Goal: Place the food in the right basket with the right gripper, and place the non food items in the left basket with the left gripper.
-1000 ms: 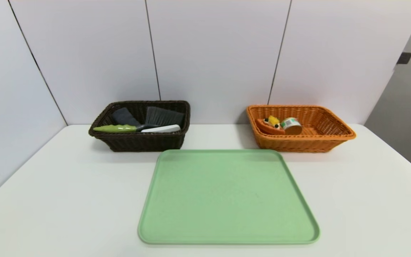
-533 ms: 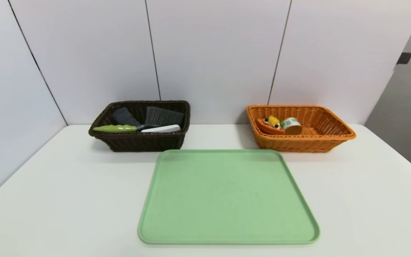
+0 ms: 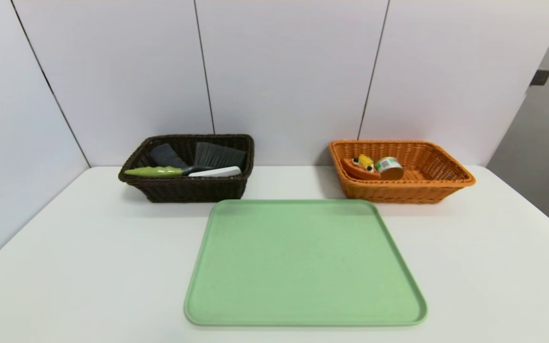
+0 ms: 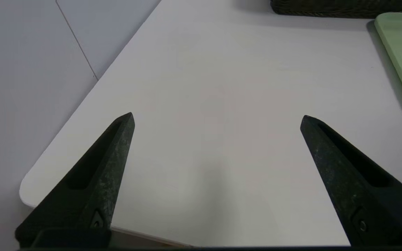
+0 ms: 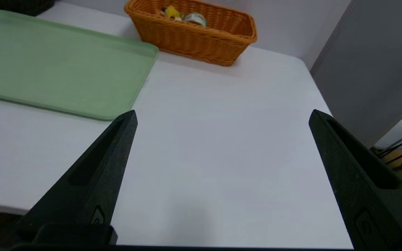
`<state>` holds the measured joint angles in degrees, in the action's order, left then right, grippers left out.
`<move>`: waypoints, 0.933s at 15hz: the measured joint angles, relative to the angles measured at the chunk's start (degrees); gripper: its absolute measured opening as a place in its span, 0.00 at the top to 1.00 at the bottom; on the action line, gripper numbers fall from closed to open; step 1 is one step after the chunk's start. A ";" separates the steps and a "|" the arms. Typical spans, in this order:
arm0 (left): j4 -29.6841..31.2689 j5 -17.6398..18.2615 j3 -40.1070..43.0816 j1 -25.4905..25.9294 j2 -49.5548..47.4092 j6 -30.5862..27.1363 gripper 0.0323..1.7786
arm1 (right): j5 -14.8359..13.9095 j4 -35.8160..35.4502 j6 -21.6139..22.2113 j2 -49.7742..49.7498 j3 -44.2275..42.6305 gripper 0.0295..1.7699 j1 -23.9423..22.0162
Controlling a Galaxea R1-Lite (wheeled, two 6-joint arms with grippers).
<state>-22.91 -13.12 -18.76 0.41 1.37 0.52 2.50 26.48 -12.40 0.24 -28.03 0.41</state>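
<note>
- Now the white table [image 3: 88, 247] carries a green tray [image 3: 303, 262] at its middle, nearer the robot than the two baskets, and nothing lies on the tray.
- Behind the tray's left corner, against the wall, stands the dark brown basket [image 3: 188, 188]. It holds a brush with a green handle [image 3: 155, 171] and grey bristles, a white flat piece [image 3: 217, 172] lying beside the brush, and a dark grey thing [image 3: 166, 155] leaning at the back, which I cannot identify.
- Behind the tray's right corner stands the orange basket [image 3: 398, 190]. In its left end lie an orange toy food piece with a yellow top [image 3: 361, 166] and a small can with a green label [image 3: 389, 167], the two touching.
- Neither arm appears in the head view.
- The left gripper [image 4: 216, 116] hangs over the bare table near its left front corner, its two black fingers [image 4: 99, 177] spread wide with nothing between them; the tray's edge [image 4: 401, 52] and the dark basket's base show farther off.
- The right gripper [image 5: 223, 113] hangs over the bare table on the right, just beside the tray's right edge [image 5: 131, 101], fingers [image 5: 92, 177] likewise wide apart and holding nothing; the orange basket [image 5: 194, 38] sits well ahead of it.
</note>
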 joint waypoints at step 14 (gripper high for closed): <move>27.56 12.04 18.74 0.00 -1.39 -2.61 0.05 | 0.00 -26.70 3.54 -0.34 27.93 0.04 0.00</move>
<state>4.66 -1.07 -0.02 0.41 -0.02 -2.08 2.50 -0.22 -8.86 -0.10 -0.10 0.41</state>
